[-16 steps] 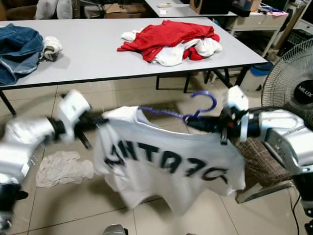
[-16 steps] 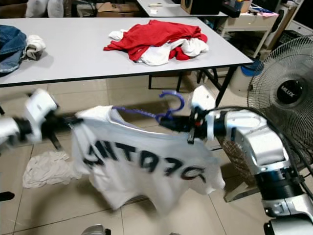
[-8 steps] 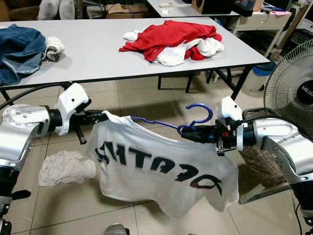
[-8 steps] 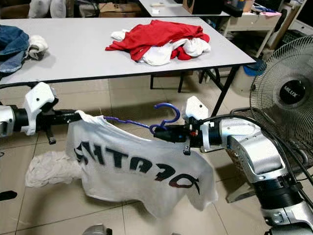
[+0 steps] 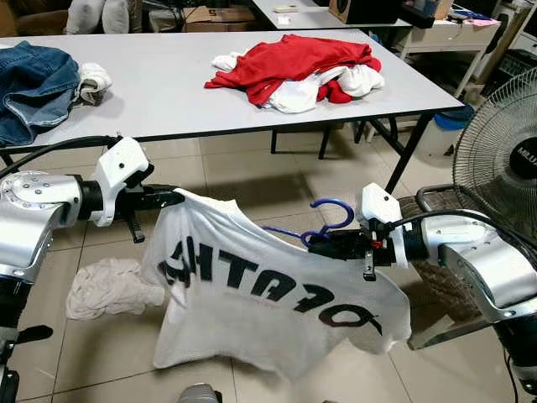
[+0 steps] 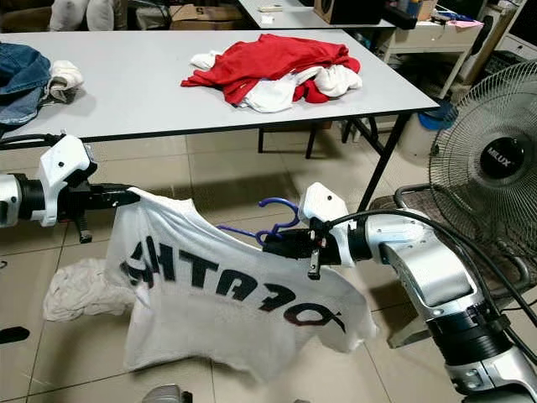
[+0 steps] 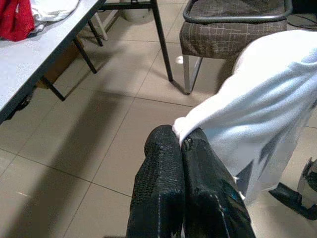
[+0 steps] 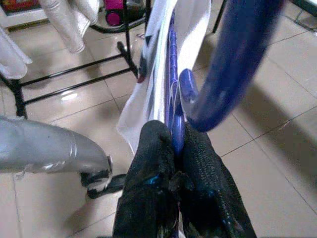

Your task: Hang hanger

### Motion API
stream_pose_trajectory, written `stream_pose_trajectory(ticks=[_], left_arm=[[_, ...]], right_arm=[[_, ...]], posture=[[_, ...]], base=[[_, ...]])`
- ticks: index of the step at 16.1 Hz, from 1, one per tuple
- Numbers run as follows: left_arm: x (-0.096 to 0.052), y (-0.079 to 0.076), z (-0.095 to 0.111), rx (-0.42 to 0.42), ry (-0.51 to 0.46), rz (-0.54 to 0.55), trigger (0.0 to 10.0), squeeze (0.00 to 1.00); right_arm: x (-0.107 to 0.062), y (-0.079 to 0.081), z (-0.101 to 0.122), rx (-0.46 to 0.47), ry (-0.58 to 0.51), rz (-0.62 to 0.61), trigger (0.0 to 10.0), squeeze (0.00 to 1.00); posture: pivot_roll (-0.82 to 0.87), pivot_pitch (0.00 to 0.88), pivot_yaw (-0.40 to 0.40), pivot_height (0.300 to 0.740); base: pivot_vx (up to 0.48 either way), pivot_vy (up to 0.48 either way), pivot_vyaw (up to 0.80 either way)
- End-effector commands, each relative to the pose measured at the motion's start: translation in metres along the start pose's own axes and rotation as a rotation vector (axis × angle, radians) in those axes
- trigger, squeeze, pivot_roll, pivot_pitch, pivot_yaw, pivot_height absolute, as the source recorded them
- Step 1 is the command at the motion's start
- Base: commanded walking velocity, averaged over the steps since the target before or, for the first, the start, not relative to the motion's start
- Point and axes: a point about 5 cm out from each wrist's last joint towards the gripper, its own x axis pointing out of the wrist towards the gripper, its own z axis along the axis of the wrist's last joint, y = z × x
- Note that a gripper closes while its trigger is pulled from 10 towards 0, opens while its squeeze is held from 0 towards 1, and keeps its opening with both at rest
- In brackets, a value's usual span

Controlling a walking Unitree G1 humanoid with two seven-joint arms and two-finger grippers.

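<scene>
The white T-shirt (image 5: pixel 252 294) hangs stretched between the two arms above the tiled floor (image 5: pixel 277 168), in front of a long grey table (image 5: pixel 168 92). The left gripper (image 5: pixel 172 198) has its black fingers (image 7: pixel 168 163) pressed together on a fold of the shirt's edge at one shoulder. The right gripper (image 5: pixel 323 244) has its fingers pinched on the blue hanger (image 5: pixel 323 222) just below the hook, which curves up beside them; the hanger's arm runs into the shirt's neck, and the far end is hidden by cloth. Large black letters run across the shirt, seen reversed; they seem to include "ATH" but the whole word cannot be made out.

On the table lies a heap of red and white clothes (image 5: pixel 294 67), and well apart from it, at the robot's left, a blue denim garment (image 5: pixel 33 88) with a rolled white cloth touching it. A crumpled white cloth (image 5: pixel 105 290) lies on the floor below the left arm. At the right stands a fan (image 6: pixel 495 159) whose hub badge reads "MLUX", and a chair with a checked seat (image 7: pixel 233 29) is near the table leg
</scene>
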Motion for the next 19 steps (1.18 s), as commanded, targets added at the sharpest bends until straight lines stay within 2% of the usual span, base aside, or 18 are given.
stream_pose_trajectory(ticks=[1, 7, 10, 14, 17, 19], left_arm=[[-0.004, 0.003, 0.012, 0.033, -0.024, -0.006, 0.0, 0.00], [0.006, -0.006, 0.021, 0.036, -0.071, -0.043, 0.0, 0.00], [0.009, -0.007, 0.031, 0.035, -0.125, -0.032, 0.0, 0.00], [0.006, -0.005, 0.041, 0.030, -0.164, -0.025, 0.0, 0.00], [0.001, 0.001, 0.048, 0.022, -0.175, 0.037, 0.0, 0.00], [0.002, 0.000, 0.048, 0.011, -0.157, 0.023, 0.0, 0.00]], right_arm=[[-0.002, -0.006, 0.009, -0.025, -0.037, -0.053, 10.0, 0.00], [0.007, -0.009, 0.018, -0.036, -0.106, -0.072, 10.0, 0.00], [0.012, -0.005, 0.015, -0.031, -0.083, -0.045, 10.0, 0.00], [0.014, -0.010, 0.010, -0.020, -0.049, -0.082, 10.0, 0.00], [0.015, -0.010, 0.006, -0.028, -0.015, -0.084, 10.0, 0.00], [0.018, -0.013, 0.015, -0.019, -0.086, -0.110, 10.0, 0.00]], posture=[[0.03, 0.000, -0.004, 0.740], [0.03, 0.000, -0.007, 0.740], [0.03, 0.000, -0.008, 0.740], [0.03, 0.000, -0.006, 0.740], [0.04, 0.000, -0.006, 0.740], [0.04, 0.000, -0.005, 0.740]], base=[[0.000, 0.000, 0.00], [0.000, 0.000, 0.00], [0.000, 0.000, 0.00], [0.000, 0.000, 0.00], [0.000, 0.000, 0.00], [0.000, 0.000, 0.00]])
